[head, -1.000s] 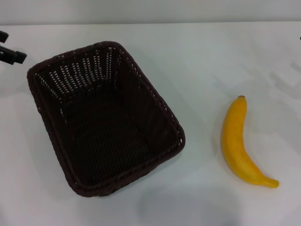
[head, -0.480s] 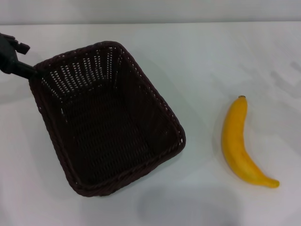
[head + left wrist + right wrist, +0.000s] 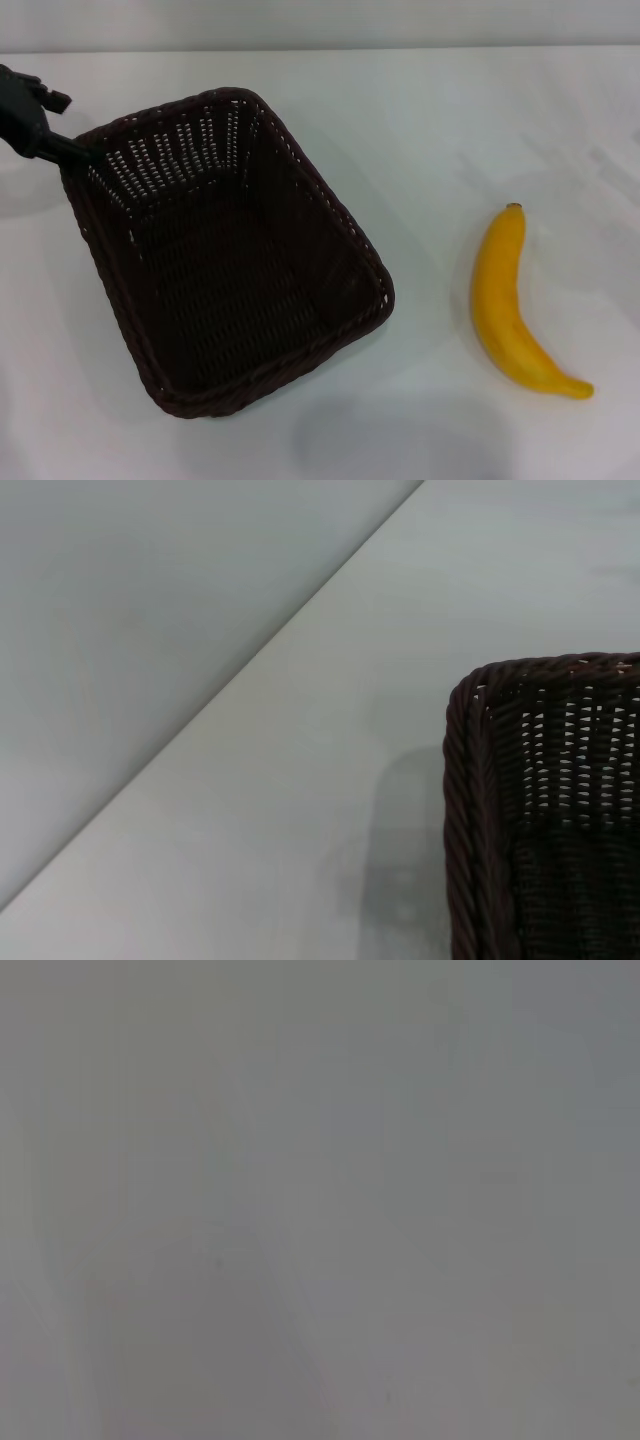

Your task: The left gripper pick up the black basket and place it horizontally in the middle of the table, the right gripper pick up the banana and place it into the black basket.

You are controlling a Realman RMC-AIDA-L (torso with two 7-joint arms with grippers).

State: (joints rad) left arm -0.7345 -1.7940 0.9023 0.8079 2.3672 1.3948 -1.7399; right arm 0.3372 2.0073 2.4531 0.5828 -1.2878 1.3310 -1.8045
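Note:
The black basket (image 3: 170, 150) sits tilted on the left half of the white table (image 3: 450, 120), open side up and empty. One of its corners also shows in the left wrist view (image 3: 465, 810). My left gripper (image 3: 62, 146) reaches in from the left edge and is at the basket's far left corner, against the braided rim. The yellow banana (image 3: 505, 300) lies on the table to the right of the basket, well apart from it, brown tip pointing away from me. My right gripper is out of view, and the right wrist view shows only blurred grey.
The table's far edge (image 3: 320, 50) runs along the top of the head view, with a grey wall behind it. Bare white table lies between the basket and the banana.
My left gripper has come in from the left edge and moved right to the basket's far left corner. The basket and the banana have not moved.

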